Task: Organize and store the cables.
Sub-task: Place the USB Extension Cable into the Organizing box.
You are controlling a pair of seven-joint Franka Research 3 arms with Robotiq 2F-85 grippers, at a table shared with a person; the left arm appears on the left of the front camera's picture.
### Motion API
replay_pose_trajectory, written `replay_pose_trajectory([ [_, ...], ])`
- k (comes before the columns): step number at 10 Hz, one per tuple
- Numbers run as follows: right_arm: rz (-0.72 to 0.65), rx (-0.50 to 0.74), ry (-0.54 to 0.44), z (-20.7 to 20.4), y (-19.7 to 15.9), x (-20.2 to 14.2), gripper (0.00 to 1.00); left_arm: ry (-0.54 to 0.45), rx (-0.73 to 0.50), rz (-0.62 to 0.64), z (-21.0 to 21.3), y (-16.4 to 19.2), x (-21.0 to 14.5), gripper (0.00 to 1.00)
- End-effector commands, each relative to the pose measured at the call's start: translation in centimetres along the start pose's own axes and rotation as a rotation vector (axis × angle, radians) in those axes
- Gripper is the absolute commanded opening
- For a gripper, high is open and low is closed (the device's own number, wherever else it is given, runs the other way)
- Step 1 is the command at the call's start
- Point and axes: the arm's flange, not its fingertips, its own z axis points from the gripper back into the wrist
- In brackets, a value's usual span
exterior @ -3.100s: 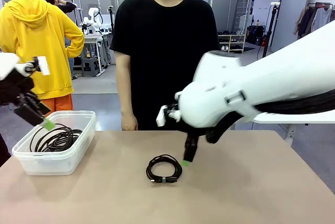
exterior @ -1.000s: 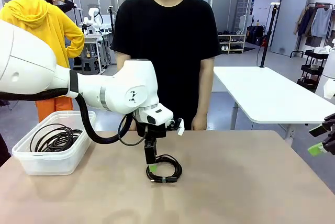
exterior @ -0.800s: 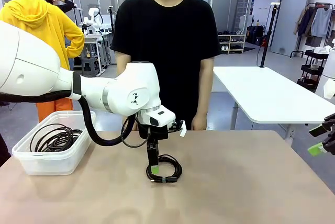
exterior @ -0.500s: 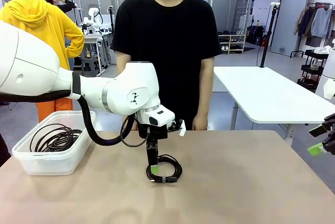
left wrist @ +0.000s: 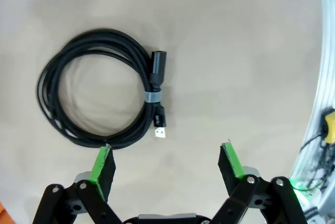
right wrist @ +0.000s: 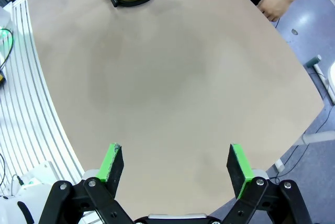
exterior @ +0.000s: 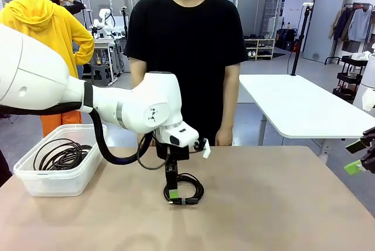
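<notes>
1. So the clear plastic bin, well off to the side of the left pincer, already has a pile of thin black coiled cables in it. I'd call that part of the job done.
2. One left: a black round-coiled cable with a grey tie and a USB plug lies on the tan worktop, right under the left pincer.
3. Left pincer is spread wide, holding nothing. One green pad sits just at the coil's edge, the other over bare worktop.
4. Right pincer is gaping and empty too, parked well away from the coil.
5. To do: grab that coil and drop it in the bin.
</notes>
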Motion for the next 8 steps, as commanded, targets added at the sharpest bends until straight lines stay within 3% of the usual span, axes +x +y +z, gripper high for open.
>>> replay_pose_trajectory([
  [1, -0.004, 0.007, -0.007, -0.1, 0.0, 0.2, 1.00, 0.048, 0.074, 0.040, -2.2, -3.1, 1.3, 1.00],
  [4, -0.004, 0.007, -0.007, -0.1, 0.0, 0.2, 1.00, -0.030, 0.119, 0.058, -4.3, -3.9, 0.8, 1.00],
  [8, -0.004, 0.007, -0.007, -0.1, 0.0, 0.2, 1.00, -0.042, 0.168, 0.025, -5.4, -2.0, 0.3, 1.00],
])
